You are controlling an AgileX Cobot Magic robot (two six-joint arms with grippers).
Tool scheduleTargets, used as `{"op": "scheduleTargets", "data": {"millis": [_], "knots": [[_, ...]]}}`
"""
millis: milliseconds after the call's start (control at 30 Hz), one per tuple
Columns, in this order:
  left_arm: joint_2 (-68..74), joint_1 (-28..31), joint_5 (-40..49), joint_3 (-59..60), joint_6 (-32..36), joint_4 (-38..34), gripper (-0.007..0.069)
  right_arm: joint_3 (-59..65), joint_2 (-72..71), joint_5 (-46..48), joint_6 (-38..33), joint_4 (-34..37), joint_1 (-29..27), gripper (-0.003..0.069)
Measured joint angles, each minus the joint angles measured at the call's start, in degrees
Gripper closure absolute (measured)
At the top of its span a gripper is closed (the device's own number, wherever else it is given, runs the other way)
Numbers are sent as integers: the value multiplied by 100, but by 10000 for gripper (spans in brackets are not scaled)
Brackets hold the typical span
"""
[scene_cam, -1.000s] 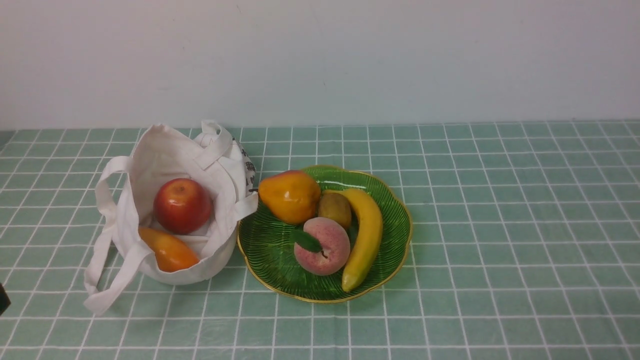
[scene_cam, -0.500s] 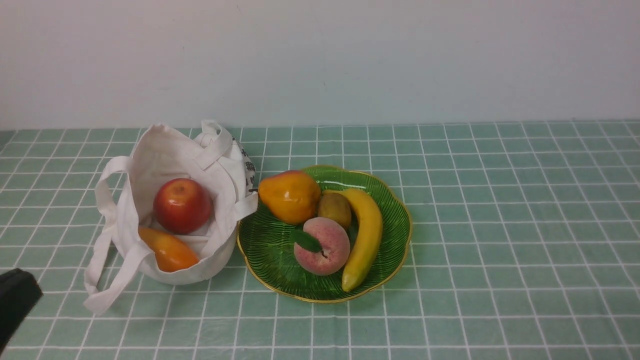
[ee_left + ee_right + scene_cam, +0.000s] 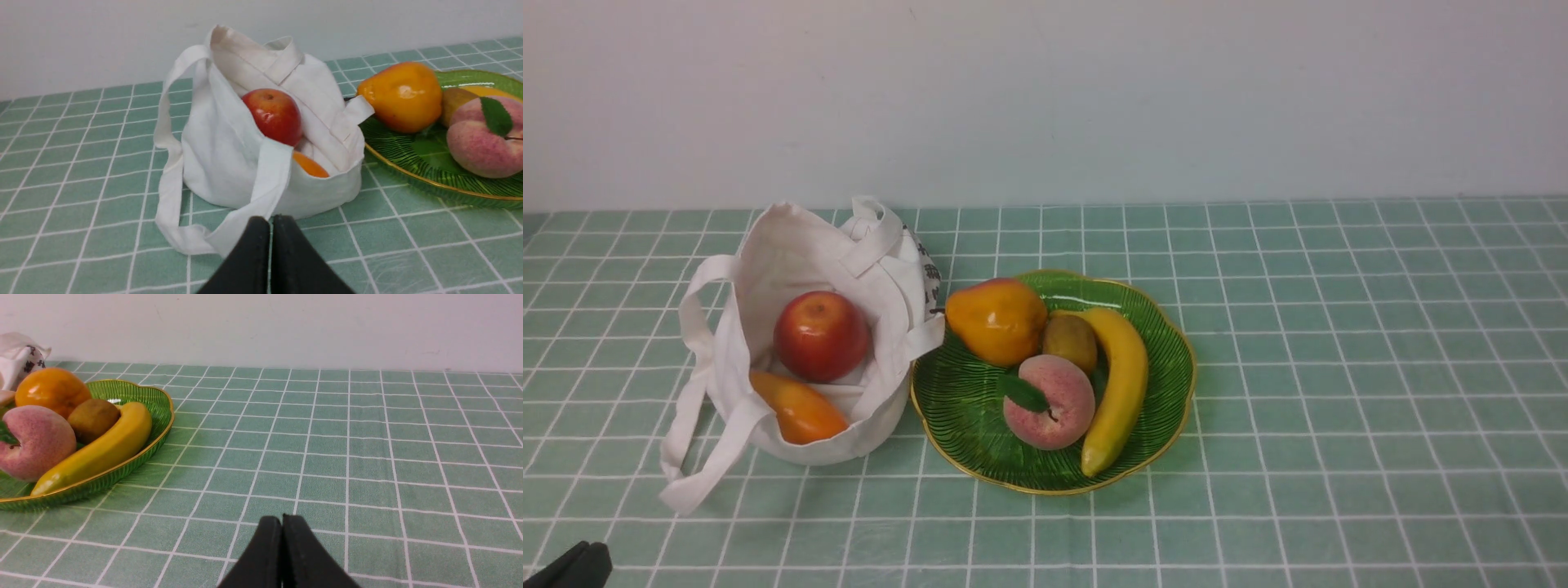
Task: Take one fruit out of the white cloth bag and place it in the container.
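the left gripper (image 3: 271, 222) has dropped lower since earlier, fingers closed, empty. right gripper (image 3: 282, 522) closed. plate (image 3: 1168, 359): one kiwi (image 3: 1071, 341), three other fruits. bag (image 3: 768, 253): two fruits.

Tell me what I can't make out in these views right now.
- Left gripper: front view's corner cuts it off.
- Right gripper: absent from front view.
- Orange fruit: mostly hidden by the white cloth bag in left wrist view.
- Bag's bottom: hidden by the apple.
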Motion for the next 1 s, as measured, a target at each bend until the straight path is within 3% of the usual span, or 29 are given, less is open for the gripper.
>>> {"op": "scheduleTargets", "data": {"millis": [300, 1000], "knots": [[-427, 99, 935, 22, -141, -7, 632, 0, 0, 0, 0, 0, 0, 674], [-427, 324, 973, 22, -146, -21, 632, 0, 0, 0, 0, 0, 0, 674]]}}
